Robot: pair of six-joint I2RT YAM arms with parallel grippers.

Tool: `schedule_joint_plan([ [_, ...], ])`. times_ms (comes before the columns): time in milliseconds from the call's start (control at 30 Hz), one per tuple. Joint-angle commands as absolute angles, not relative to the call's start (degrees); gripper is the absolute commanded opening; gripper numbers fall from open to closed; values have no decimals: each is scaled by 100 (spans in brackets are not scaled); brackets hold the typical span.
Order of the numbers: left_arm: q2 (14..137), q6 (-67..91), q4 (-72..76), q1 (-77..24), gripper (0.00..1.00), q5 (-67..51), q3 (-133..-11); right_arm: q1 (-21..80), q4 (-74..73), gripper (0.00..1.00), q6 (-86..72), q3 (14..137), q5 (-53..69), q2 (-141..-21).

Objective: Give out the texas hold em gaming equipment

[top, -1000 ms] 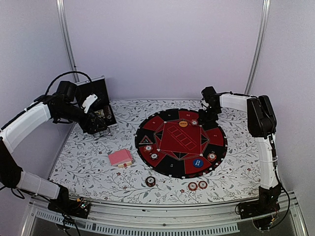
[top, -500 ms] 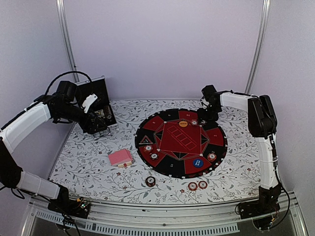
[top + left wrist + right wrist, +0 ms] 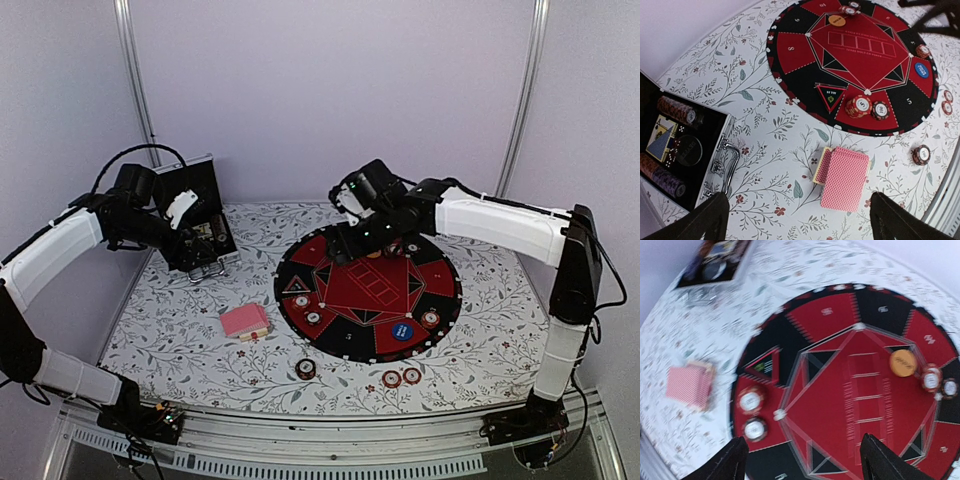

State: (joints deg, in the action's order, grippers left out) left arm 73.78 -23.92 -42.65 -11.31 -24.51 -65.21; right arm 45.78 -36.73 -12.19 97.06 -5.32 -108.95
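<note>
Playing cards lie as one pink-backed deck on the counter, toward its near left corner and just outside the left rim of the round mat.

Top view. My left pincer hangs at the counter's far left edge, over the open case. My right pincer reaches across the far left part of the mat. Three poker chips sit off the mat along the near edge; others rest on the mat's rim segments. The left pincer is the nearer one to the deck.

Left wrist view. Left pincer released: its fingers stand wide apart with nothing between them. The deck lies ahead of them, nearer the right-hand finger and touching neither. Its long axis runs roughly up and down this view, crosswise to the line joining the fingers. I judge a closing stroke would meet the long edges with little wrist turn. The orange button disc and blue button disc sit on the mat, well beyond.

Right wrist view, somewhat blurred. Right pincer released and empty, its fingers spread above the mat's centre. The deck shows at the left, off the mat and well apart, with two chips on the mat between. In my judgement the deck falls to the left arm.
</note>
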Motion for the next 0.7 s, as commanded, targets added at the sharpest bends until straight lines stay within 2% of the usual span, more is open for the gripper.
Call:
schedule_joint_plan([
  [0, 7368, -2372, -4162, -1168, 100, -2369, -6439, 5430, -3747, 87, -1547, 9173, 342, -10791],
  [267, 7390, -2346, -4148, -1160, 100, -2368, -6390, 6618, -4008, 90, -1719, 9106, 510, -11623],
  [667, 7370, -2338, -4219, -1160, 100, -2466, -6468, 6931, -3998, 90, -1653, 9109, 522, -12155],
])
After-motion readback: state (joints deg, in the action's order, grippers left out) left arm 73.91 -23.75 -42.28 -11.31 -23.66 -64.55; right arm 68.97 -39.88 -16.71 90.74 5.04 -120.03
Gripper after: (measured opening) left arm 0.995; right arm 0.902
